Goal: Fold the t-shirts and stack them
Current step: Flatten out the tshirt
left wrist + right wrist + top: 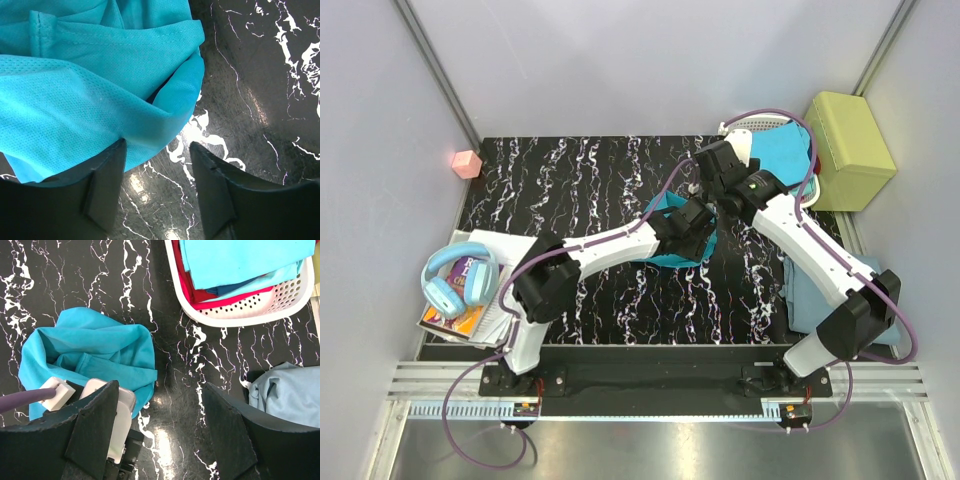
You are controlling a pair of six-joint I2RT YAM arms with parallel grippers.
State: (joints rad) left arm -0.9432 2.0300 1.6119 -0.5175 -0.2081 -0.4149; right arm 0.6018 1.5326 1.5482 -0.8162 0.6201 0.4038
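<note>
Teal t-shirt bunched in rumpled heap mid-table, long axis unclear, fine mesh knit, stitched hem folded over, black white-veined marble table, left gripper half-parted at cloth edge, bare tabletop between its jaws, right gripper spread wide overhead, gripping nothing

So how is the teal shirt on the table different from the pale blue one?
The teal t-shirt is bright; the grey-blue t-shirt is pale. The teal one lies bunched in the middle of the table at the left hand; the grey-blue one lies off at its right side. Both are cloth lying outside the basket.
</note>
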